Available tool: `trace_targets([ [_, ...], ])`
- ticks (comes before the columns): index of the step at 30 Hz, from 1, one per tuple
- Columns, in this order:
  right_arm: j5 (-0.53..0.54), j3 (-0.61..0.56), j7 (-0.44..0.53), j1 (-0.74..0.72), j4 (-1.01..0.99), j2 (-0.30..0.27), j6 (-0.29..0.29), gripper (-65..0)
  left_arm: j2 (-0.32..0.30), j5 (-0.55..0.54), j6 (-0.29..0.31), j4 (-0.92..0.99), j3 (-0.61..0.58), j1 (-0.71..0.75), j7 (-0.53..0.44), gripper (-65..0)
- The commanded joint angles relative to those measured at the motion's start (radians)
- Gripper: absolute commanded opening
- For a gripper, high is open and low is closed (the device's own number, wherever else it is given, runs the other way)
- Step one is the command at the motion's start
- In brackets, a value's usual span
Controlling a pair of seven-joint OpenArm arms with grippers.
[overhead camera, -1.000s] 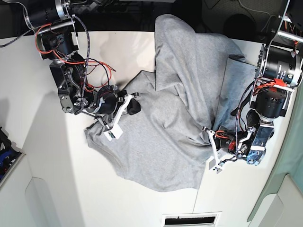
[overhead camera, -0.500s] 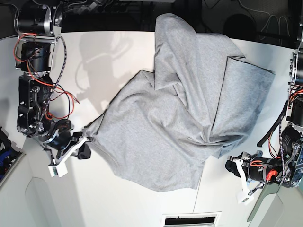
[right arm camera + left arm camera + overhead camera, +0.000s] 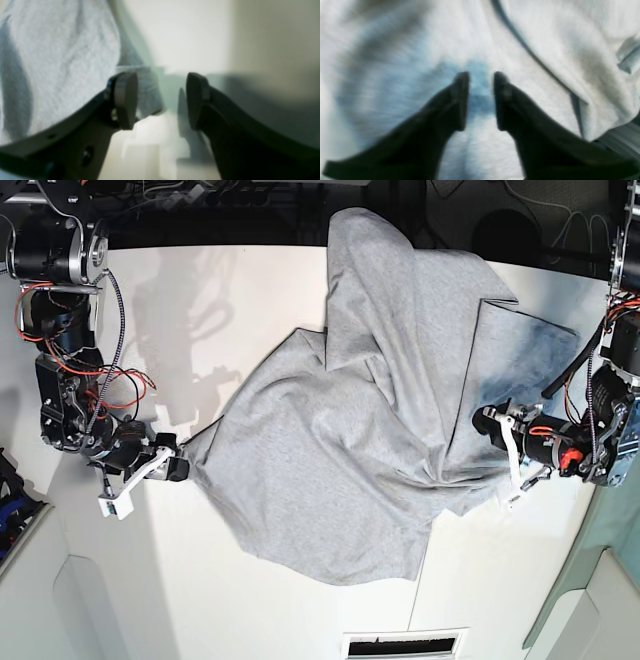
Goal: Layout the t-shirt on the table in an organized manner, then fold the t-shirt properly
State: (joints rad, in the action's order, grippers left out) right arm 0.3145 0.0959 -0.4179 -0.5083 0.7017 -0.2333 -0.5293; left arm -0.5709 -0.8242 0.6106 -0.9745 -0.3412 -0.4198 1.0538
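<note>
The crumpled light heather-grey cotton t-shirt (image 3: 380, 410) lies mid-table. My left gripper (image 3: 481, 100) and right gripper (image 3: 160, 100) are apart, empty; I should grab opposite edges and spread evenly.

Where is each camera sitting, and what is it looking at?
Base: up high, looking straight down at the table and the crumpled t-shirt; both arms show, the left gripper on this view's right, the right gripper on its left.
Left wrist: on the left arm, looking past its two dark fingers at grey shirt cloth close below.
Right wrist: on the right arm, looking past its parted fingers at the shirt's edge and white table.
Shared: all three views show the t-shirt.
</note>
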Motion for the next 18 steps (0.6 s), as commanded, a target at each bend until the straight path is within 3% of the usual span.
trace_targets([
  [1,-0.007,-0.016,0.046,-0.032,-0.006,-0.015,-0.006,-33.8,-0.013,-0.015,0.003,-0.014,0.007,-0.009,-0.006,-37.7],
  [7,-0.027,-0.136,0.101,-0.033,-0.043,0.0,-0.006,-34.7,-0.01,0.005,-0.001,-0.008,0.007,0.079,-0.014,-37.3],
  [9,-0.027,-0.163,0.101,-0.034,-0.043,0.013,-0.007,-40.2,-0.006,0.066,-0.019,-0.004,0.007,0.102,-0.059,-45.4],
  [11,-0.027,-0.173,0.101,-0.034,-0.043,0.027,-0.036,-48.6,-0.005,0.156,-0.069,-0.004,0.006,0.12,-0.138,-60.5],
  [12,-0.027,-0.173,0.101,-0.034,-0.043,0.033,-0.042,-54.3,-0.003,0.204,-0.095,-0.004,0.006,0.125,-0.178,-65.0],
  [14,-0.026,-0.173,0.105,-0.034,-0.039,0.037,-0.043,-65.0,0.003,0.314,-0.142,-0.002,0.006,0.125,-0.231,-65.0],
  [18,-0.023,-0.164,0.1,-0.031,0.017,0.026,-0.043,-65.0,0.006,0.502,-0.216,0.01,0.007,0.089,-0.306,-65.0],
])
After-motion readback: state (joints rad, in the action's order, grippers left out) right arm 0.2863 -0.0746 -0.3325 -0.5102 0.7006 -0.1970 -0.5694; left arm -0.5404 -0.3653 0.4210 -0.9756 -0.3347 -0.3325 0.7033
